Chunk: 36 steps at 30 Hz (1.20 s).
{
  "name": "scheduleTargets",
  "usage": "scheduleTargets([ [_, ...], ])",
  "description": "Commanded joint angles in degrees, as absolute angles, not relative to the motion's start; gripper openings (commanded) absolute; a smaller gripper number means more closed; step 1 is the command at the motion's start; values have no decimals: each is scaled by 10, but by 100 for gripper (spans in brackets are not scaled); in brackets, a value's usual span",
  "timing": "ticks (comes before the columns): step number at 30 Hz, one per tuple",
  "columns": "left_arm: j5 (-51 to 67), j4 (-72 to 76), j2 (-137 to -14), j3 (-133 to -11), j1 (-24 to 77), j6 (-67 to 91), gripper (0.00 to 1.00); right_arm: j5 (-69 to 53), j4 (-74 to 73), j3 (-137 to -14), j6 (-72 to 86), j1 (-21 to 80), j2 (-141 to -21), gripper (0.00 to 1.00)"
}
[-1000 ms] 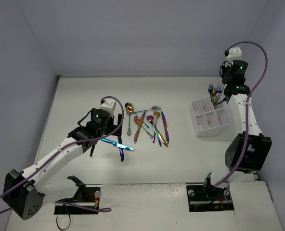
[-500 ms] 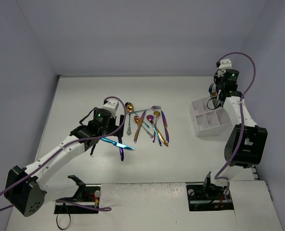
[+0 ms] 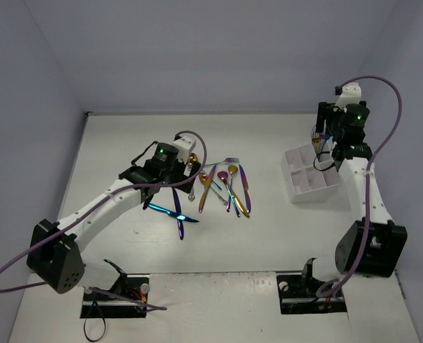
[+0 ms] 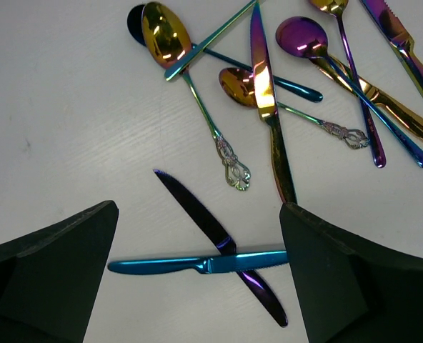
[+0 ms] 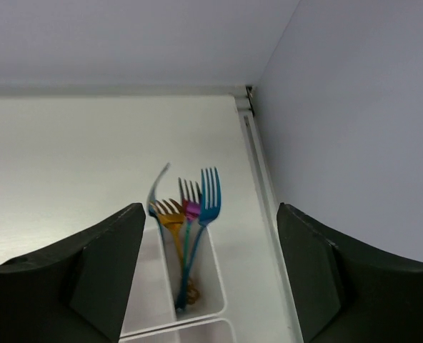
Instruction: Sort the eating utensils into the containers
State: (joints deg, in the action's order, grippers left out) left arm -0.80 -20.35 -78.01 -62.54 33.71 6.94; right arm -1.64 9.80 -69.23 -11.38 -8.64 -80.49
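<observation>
No writing, label, brand mark, number or sign could be read in any view. The utensils (image 4: pixel 263 86) bore only ornamental relief on some handles, not lettering. The white caddy (image 3: pixel 311 179) showed plain walls.
</observation>
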Motion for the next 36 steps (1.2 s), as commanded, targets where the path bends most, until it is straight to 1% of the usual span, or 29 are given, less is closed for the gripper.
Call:
scheduleTargets([
  [1, 32, -217, -847, -719, 332, -51, 95, -50, 125, -659, -17, -84, -708, 74],
  [4, 44, -237, -925, -795, 327, -91, 94, -73, 126, -629, 42, -83, -657, 74],
  [7, 56, -278, -1012, -868, 321, -134, 88, -100, 125, -605, 78, -83, -621, 75],
  [8, 62, -285, -1029, -903, 319, -142, 85, -105, 124, -599, 84, -82, -603, 75],
  [10, 74, -297, -1068, -934, 311, -161, 80, -111, 124, -583, 100, -78, -578, 75],
  [13, 96, -311, -1120, -992, 303, -180, 76, -118, 122, -556, 107, -67, -549, 76],
  [14, 100, -314, -1135, -1007, 300, -186, 73, -121, 120, -550, 108, -65, -543, 76],
  [15, 106, -325, -1159, -1026, 296, -195, 67, -125, 117, -544, 110, -58, -536, 76],
  [16, 109, -331, -1174, -1041, 295, -199, 63, -129, 115, -538, 114, -53, -529, 76],
  [20, 115, -333, -1208, -1080, 294, -210, 57, -143, 110, -526, 125, -40, -513, 77],
  [21, 117, -333, -1217, -1089, 294, -212, 55, -148, 108, -523, 128, -37, -511, 77],
  [25, 127, -334, -1251, -1112, 294, -217, 39, -157, 104, -513, 136, -29, -504, 77],
  [32, 159, -334, -1277, -1128, 294, -224, 37, -159, 94, -509, 134, -21, -498, 78],
  [36, 158, -334, -1291, -1129, 294, -228, 37, -160, 93, -508, 132, -19, -499, 78],
])
